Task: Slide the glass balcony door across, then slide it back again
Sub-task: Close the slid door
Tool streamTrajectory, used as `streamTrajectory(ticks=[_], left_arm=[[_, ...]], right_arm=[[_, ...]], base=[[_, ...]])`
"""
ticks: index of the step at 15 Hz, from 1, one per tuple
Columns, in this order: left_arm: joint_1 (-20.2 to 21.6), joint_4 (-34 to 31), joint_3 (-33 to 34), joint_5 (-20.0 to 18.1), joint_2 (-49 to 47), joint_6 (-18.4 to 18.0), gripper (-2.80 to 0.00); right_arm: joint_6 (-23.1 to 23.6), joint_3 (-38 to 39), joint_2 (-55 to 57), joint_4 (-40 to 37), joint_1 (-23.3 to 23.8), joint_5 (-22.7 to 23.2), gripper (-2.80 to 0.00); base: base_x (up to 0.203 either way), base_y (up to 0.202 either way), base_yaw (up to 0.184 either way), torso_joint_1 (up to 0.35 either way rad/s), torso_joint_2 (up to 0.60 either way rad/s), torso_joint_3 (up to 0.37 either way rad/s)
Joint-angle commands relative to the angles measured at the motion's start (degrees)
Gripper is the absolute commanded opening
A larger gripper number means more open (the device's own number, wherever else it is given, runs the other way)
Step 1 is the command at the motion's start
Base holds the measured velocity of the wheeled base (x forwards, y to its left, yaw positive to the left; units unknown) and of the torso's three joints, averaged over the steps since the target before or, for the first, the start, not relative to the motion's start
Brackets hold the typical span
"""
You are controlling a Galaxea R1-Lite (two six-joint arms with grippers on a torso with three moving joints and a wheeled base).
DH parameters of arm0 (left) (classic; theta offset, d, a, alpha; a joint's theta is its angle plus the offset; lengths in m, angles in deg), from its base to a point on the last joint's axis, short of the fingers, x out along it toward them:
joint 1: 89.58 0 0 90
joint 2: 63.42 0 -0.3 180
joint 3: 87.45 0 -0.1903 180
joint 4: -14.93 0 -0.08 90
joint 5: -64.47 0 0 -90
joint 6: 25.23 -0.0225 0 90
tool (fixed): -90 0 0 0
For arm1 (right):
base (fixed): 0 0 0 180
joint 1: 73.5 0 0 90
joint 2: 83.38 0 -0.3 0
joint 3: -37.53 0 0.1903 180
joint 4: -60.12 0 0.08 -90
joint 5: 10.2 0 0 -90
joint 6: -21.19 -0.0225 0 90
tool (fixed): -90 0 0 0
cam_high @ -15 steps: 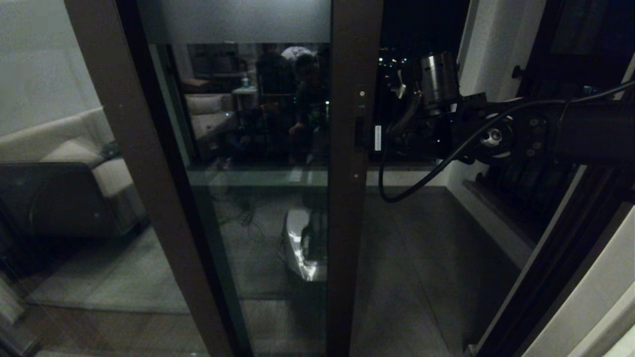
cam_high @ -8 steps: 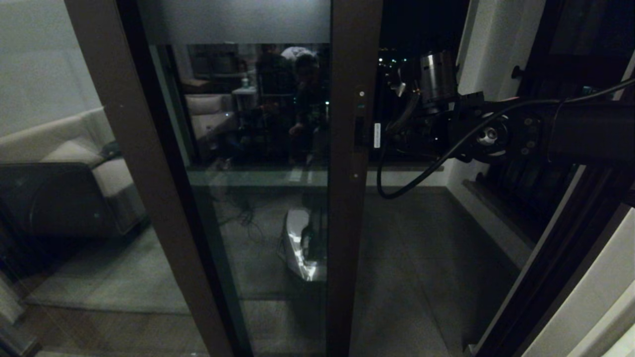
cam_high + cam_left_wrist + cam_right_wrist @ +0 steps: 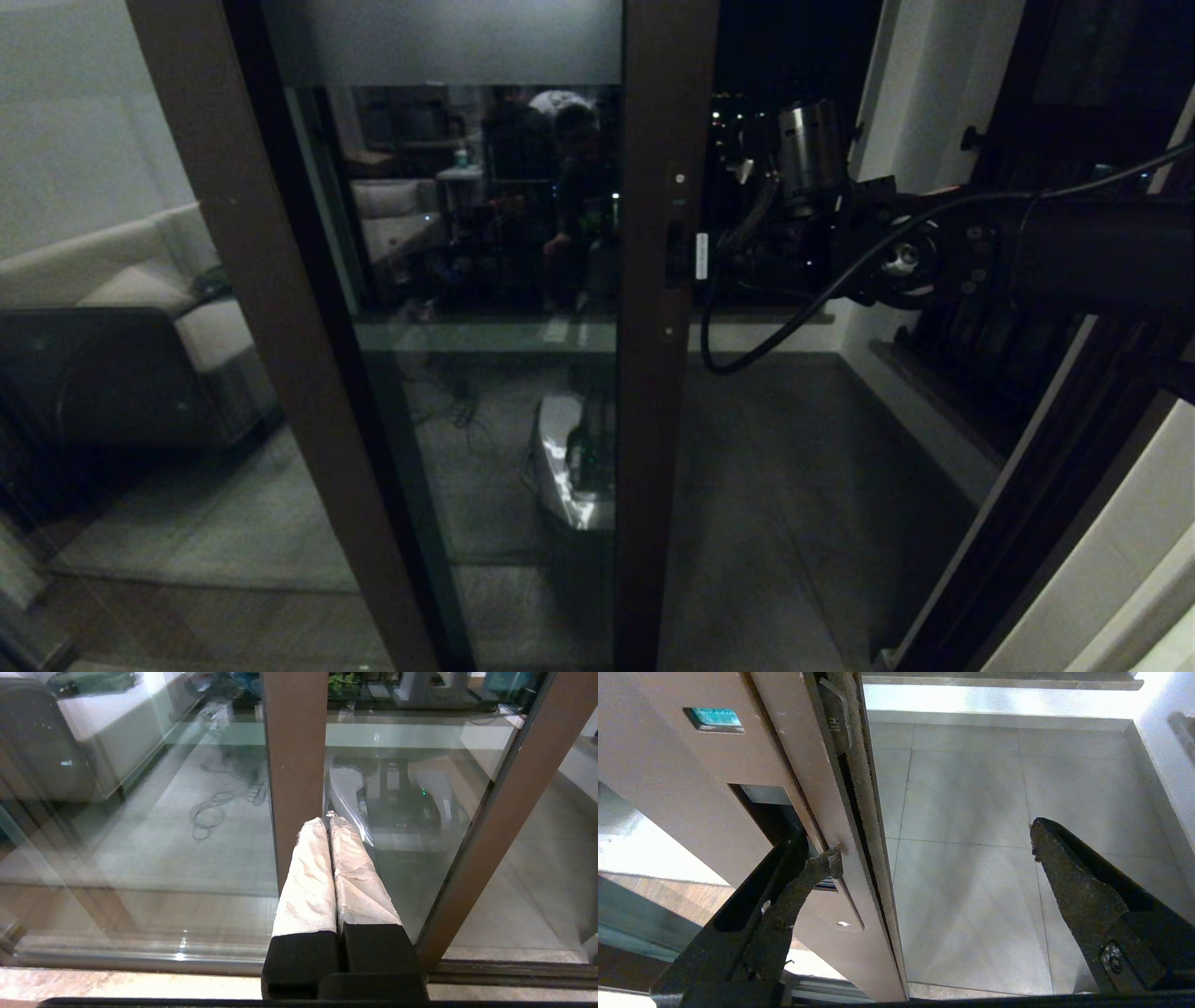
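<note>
One stile of the glass balcony door (image 3: pixel 658 373) was seen near the middle of the head view, its pull slot (image 3: pixel 763 812) entered by one finger of the right tool (image 3: pixel 934 858), whose fingers were spread wide apart. Low before the glass, the left tool (image 3: pixel 329 823) was held pressed together.

the glass balcony door (image 3: pixel 653 373) had a dark brown frame and a frosted grey top band. the left gripper (image 3: pixel 329 821) wore white wrapping over black, and the floor tiles (image 3: pixel 971 858) were pale grey.
</note>
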Motion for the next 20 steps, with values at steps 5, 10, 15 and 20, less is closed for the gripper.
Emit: streamTrajectory(ticks=[5, 10, 15, 20], left_arm=[[0.0, 0.0, 0.0, 0.0, 0.0, 0.0, -2.80], [0.0, 0.0, 0.0, 0.0, 0.0, 0.0, -2.80], [0.0, 0.0, 0.0, 0.0, 0.0, 0.0, -2.80], [0.0, 0.0, 0.0, 0.0, 0.0, 0.0, -2.80]], right_arm=[[0.2, 0.1, 0.1, 0.1, 2.0, -0.6, 0.00], [-0.1, 1.4, -0.2, 0.1, 2.8, -0.6, 0.00], [-0.2, 3.4, -1.1, 0.1, 3.8, -0.6, 0.00], [-0.2, 3.5, -1.1, 0.1, 4.4, -0.6, 0.00]], base=[[0.000, 0.000, 0.000, 0.000, 0.00, 0.000], [0.000, 0.000, 0.000, 0.000, 0.00, 0.000], [0.000, 0.000, 0.000, 0.000, 0.00, 0.000], [0.000, 0.000, 0.000, 0.000, 0.00, 0.000]])
